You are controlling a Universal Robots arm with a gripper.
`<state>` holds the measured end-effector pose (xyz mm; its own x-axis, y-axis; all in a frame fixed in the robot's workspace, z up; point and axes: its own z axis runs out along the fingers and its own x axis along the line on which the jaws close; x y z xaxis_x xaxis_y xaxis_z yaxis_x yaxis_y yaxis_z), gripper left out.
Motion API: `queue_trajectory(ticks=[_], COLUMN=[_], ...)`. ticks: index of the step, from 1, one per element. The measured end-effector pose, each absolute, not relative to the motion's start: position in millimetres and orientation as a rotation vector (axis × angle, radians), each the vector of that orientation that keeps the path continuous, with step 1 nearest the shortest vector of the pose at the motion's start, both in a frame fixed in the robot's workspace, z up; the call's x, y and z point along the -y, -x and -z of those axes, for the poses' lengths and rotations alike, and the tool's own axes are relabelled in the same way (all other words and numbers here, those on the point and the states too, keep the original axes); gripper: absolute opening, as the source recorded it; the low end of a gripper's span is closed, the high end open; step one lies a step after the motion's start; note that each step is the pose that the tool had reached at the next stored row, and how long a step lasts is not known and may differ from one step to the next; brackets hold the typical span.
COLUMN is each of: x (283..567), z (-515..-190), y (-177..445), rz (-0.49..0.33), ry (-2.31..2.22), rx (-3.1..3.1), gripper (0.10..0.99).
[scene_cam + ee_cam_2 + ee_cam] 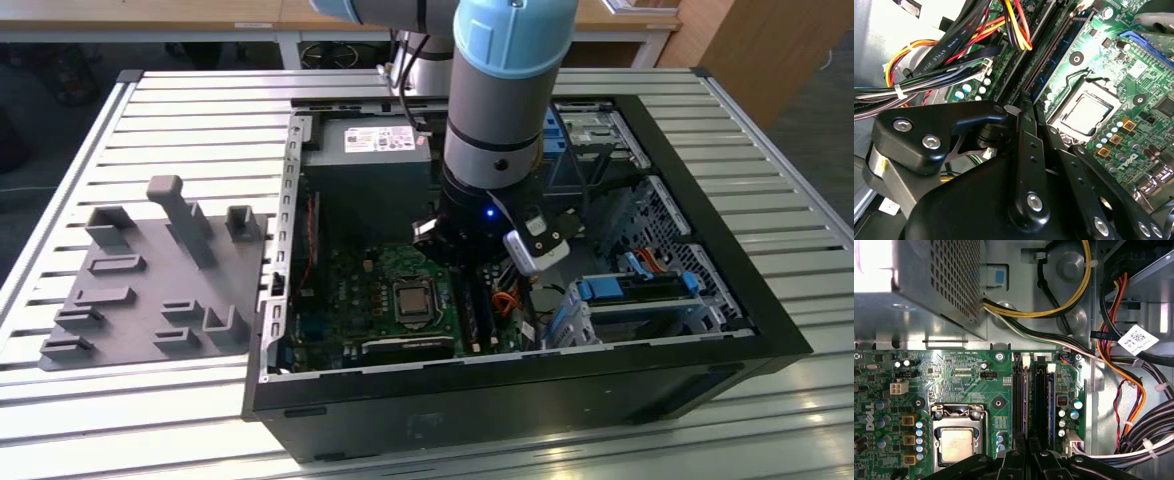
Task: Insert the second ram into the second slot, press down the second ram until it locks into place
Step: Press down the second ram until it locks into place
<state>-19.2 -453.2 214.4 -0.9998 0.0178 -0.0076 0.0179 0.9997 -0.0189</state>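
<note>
Hovering low inside the case [694,330] with gripper [1026,107] fingers drawn nearly together, tips just above the second ram [1024,400] standing on edge in its slot, cables [1134,390] crowding one side, processor [956,445] side lying open

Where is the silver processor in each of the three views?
Exterior view: processor on the exterior view's left of the arm.
Second wrist view: processor beside square yellow components.
First wrist view: processor beside those yellow components.
Shared landmark: the long memory slots alongside it.
</note>
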Motion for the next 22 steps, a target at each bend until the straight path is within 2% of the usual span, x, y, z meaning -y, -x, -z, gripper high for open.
queue_trajectory(ticks=[19,20,22], x=[453.2,453.2,453.2], z=[-209.9,-209.7,-209.8], y=[19.2,19.2,19.2], rz=[0.03,0.03,0.03], ry=[-0.028,-0.028,-0.028], rx=[-3.134,-3.134,-3.134], gripper=[0.145,0.208,0.208])
